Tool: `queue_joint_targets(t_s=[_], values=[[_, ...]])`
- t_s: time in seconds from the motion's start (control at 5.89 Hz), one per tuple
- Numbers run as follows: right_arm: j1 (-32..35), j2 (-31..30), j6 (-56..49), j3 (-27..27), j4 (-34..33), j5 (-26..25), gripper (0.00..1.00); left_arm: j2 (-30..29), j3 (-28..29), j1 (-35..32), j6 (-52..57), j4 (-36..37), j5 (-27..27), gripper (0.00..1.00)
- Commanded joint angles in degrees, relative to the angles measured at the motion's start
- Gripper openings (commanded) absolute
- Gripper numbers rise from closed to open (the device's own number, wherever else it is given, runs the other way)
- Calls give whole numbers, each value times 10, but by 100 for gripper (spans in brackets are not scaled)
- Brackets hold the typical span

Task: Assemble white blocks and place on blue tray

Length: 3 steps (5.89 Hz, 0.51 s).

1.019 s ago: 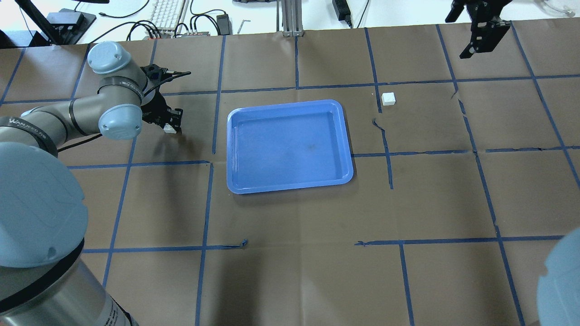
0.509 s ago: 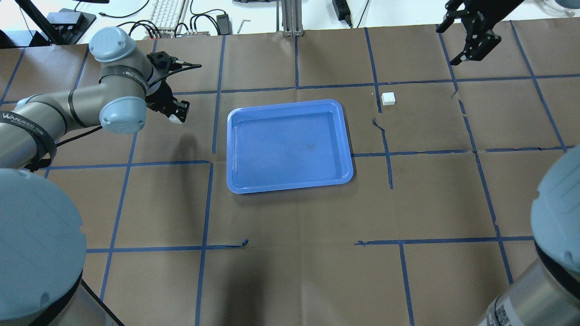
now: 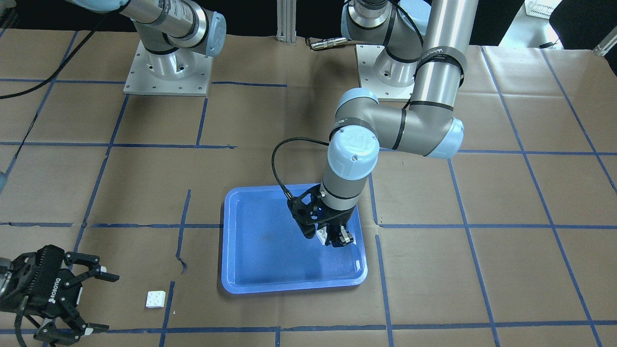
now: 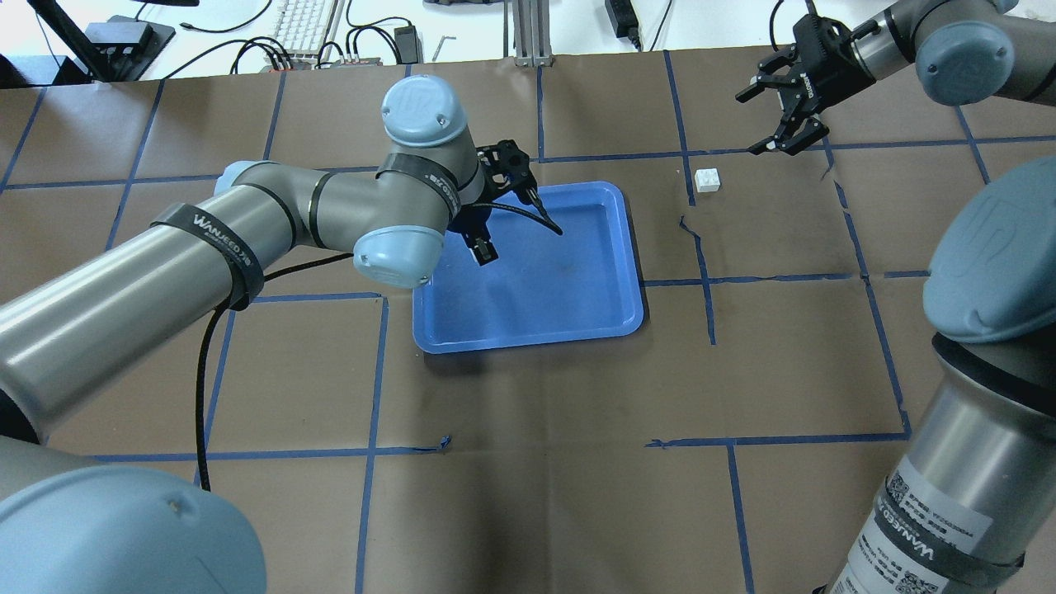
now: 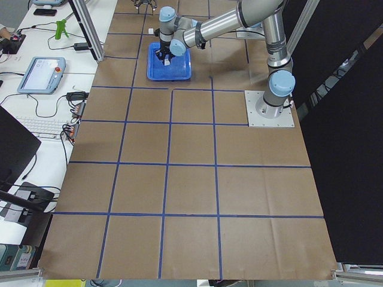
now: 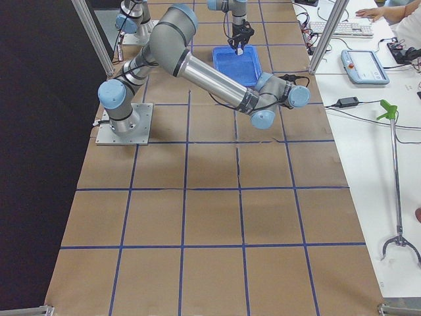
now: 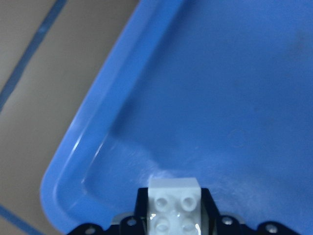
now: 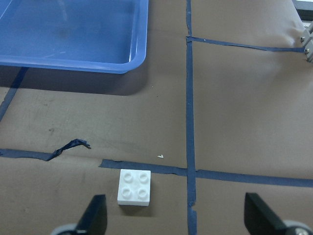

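**A:** what are the left fingers (image 7: pixel 142 208) doing?

**B:** they're pinching 1 white block (image 7: pixel 173 208), studs facing the wrist cam. It's over the blue tray (image 4: pixel 561 285), near the tray's 10 o'clock corner in the overhead view. It's not touching the tray floor.

**A:** and the other 1?

**B:** the second white block (image 4: pixel 707 180) sits on the desk (image 4: pixel 577 462), about 2 o'clock from the tray and well apart from it. The right fingers (image 8: pixel 95 218) are spread wide, hovering near that block on its 2 o'clock side.
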Motion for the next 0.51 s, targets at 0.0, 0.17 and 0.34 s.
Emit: queue_joint_targets(t_s=[0.0,0.17,0.34], values=[[0,17,-10,41,-21,27,100,-10,-15,-15,99,4,-3,9],[1,17,-13,66,-44,28,99,-21,-20,-15,97,16,-4,9],[1,18,-13,70,-48,33,99,-32,-20,-22,98,22,-4,11]])
